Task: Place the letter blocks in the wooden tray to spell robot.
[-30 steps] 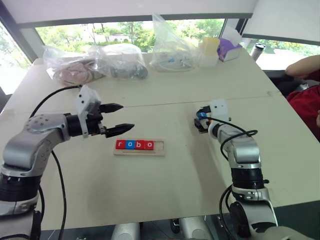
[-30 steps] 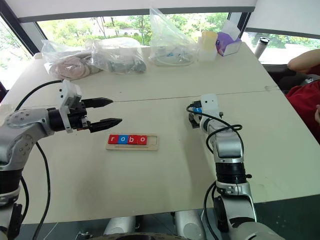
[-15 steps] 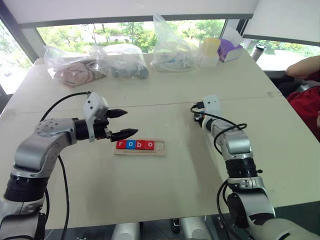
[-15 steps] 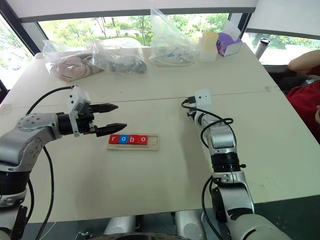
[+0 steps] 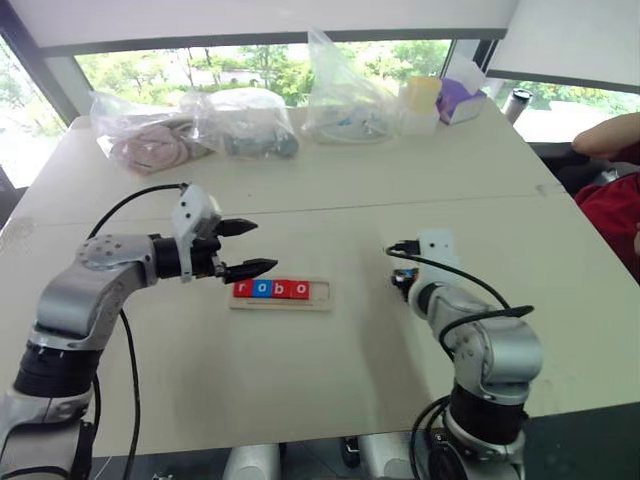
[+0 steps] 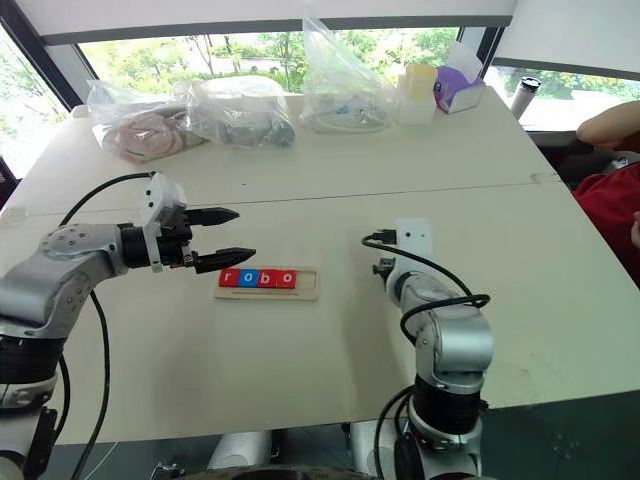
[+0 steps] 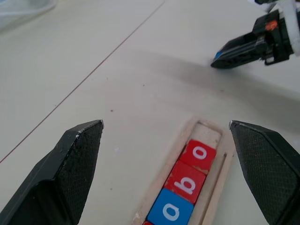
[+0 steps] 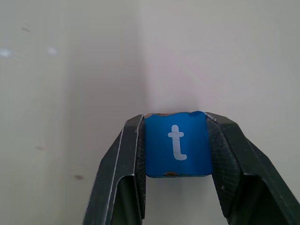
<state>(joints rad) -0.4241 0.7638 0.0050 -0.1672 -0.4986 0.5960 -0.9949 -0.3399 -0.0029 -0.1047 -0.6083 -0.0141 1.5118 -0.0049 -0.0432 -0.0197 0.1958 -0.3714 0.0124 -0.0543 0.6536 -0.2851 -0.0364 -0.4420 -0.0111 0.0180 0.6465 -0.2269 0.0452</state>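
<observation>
Wooden tray (image 5: 280,292) sits mid-table with four letter blocks in it: red r (image 5: 241,289), blue o (image 5: 261,289), red b (image 5: 280,289), red o (image 5: 299,289). They're packed touching from the tray's left end; the slot at the tray's right end is bare wood.

Left gripper (image 5: 247,248) hovers just off the tray's left end, fingers spread wide, nothing between them. In the left wrist view the two black fingertips (image 7: 77,154) straddle the tray's far end, apart from it.

Right gripper (image 8: 176,140) is well to the right of the tray, fingers pinching the blue t block (image 8: 176,143), one pad on each side, letter face toward the wrist camera. Table under it is bare.

Beyond the tray, at the table's far edge: clear plastic bags (image 5: 240,122), a pale cup (image 5: 420,95), a purple-and-white box (image 5: 460,98). A person's red sleeve (image 5: 612,205) is at the far right of the table.
</observation>
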